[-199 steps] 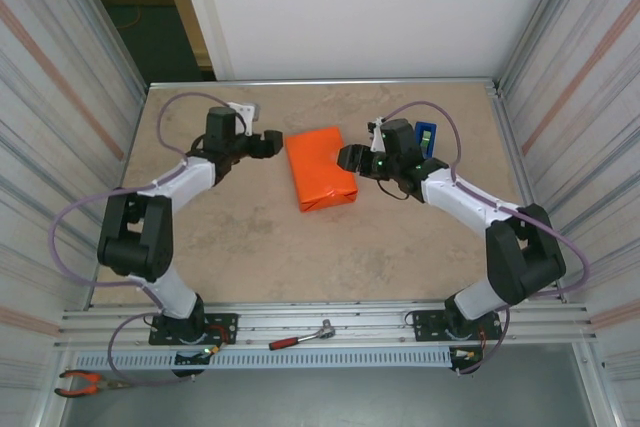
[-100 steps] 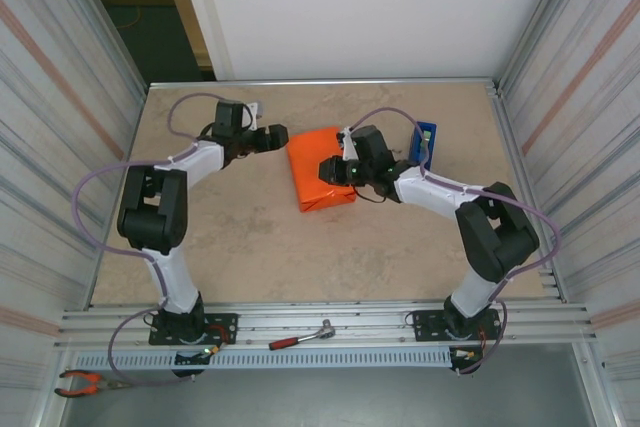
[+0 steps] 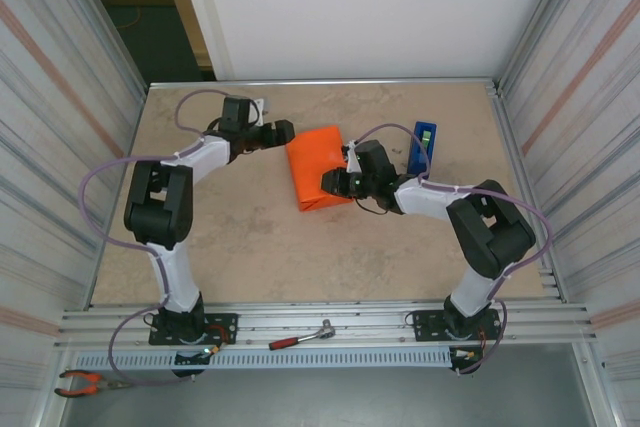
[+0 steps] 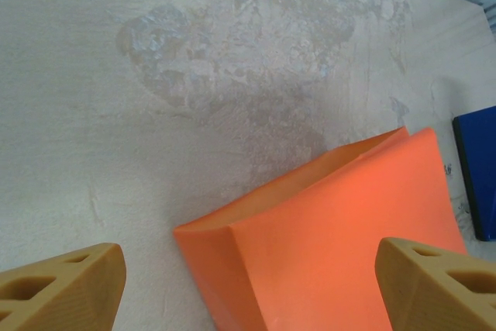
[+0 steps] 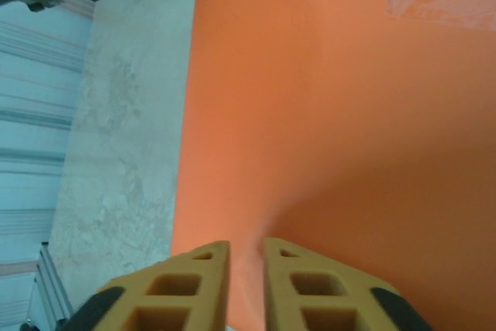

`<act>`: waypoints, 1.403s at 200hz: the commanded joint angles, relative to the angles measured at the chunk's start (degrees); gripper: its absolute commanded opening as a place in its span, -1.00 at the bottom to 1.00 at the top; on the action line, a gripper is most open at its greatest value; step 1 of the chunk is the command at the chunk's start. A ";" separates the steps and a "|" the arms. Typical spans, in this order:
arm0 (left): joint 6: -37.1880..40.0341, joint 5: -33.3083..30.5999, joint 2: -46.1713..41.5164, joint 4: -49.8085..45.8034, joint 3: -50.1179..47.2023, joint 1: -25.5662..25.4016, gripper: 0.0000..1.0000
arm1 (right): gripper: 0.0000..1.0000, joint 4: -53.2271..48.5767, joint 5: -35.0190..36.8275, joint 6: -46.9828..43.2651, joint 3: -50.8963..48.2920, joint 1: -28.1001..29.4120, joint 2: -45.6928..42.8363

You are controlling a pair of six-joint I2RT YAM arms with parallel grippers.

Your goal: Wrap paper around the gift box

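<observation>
Here, beige table point(image 3: 250, 237), paper point(image 3: 315, 159), corrugated walls point(image 3: 60, 117).

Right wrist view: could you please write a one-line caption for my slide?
The right fingers, almost closed, are over the orange paper on the table.

The paper point(image 3: 314, 161), bright orange, lies folded into an open-ended rectangular parcel near the middle of the beige table point(image 3: 250, 242), its long side tilted slightly. The left gripper point(image 3: 284, 132) sits just beside the parcel's far left corner. The right gripper point(image 3: 328, 183) is at the parcel's near right edge, touching the paper. A blue tape dispenser point(image 3: 422, 148) lies to the right, apart from the parcel. A ratchet wrench point(image 3: 300, 338) rests on the front rail, and pliers point(image 3: 85, 382) lie at the lower left.
</observation>
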 commanded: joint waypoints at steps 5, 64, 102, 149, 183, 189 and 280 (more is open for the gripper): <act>0.27 0.11 1.01 -1.58 1.64 -0.72 0.68 | -0.27 -2.17 -0.07 -0.10 1.29 -1.97 -6.08; -0.84 0.43 2.25 1.44 -0.35 -1.05 0.70 | 0.25 -9.64 -0.51 -3.59 2.83 -10.44 -7.07; -1.48 0.74 4.21 1.74 0.91 -1.76 0.71 | 0.25 -5.32 -6.32 -1.62 3.94 -12.25 0.16; -1.69 4.25 7.93 -0.09 4.61 -3.09 0.69 | 0.15 2.03 -9.03 2.90 2.99 -9.22 5.14; -1.97 10.11 8.04 0.44 3.69 -3.60 0.53 | 0.11 4.02 -6.72 4.42 -1.22 -4.43 2.06; -1.97 10.87 7.40 0.58 2.86 -3.61 0.51 | 0.11 4.01 -5.80 4.41 -2.26 -3.77 1.05; -3.07 6.54 -4.85 3.65 -8.47 -1.74 0.63 | 0.88 -9.69 9.19 1.22 -8.01 -6.96 -16.52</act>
